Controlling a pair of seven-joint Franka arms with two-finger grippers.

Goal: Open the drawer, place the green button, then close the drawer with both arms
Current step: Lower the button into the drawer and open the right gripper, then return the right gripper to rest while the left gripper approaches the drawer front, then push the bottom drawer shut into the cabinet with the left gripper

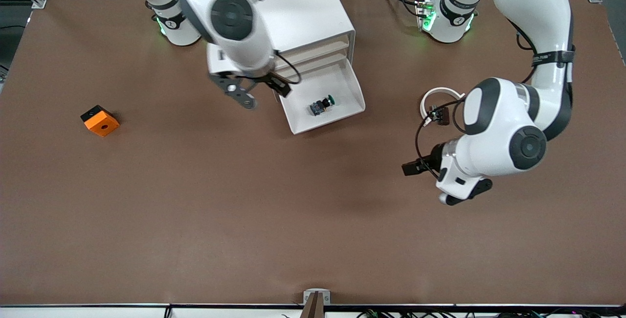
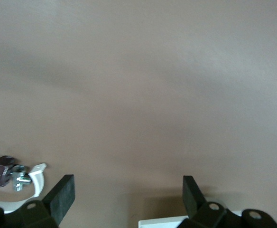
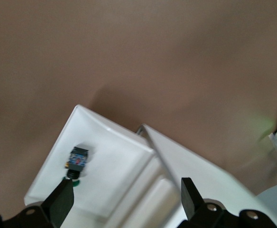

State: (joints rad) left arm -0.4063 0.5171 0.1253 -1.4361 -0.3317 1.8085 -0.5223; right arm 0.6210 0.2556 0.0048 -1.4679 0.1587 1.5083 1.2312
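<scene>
The lowest drawer [image 1: 345, 88] of the white cabinet [image 1: 313, 10] stands pulled open. The button [image 1: 322, 105], with green cap and blue-grey base, lies on its side in the drawer. My right gripper [image 1: 264, 95] is open and empty, up over the drawer's edge toward the right arm's end. In the right wrist view the gripper [image 3: 126, 197] is open above the drawer [image 3: 124, 152], with the button [image 3: 77, 161] by one fingertip. My left gripper [image 1: 464, 194] hangs over bare table toward the left arm's end, open and empty; it also shows in the left wrist view [image 2: 129, 192].
An orange cube with a hole [image 1: 100, 121] sits on the table toward the right arm's end. Small black clips with a white curved strip [image 1: 437, 107] lie beside the left arm's elbow, and show in the left wrist view [image 2: 15, 176]. The upper drawers are shut.
</scene>
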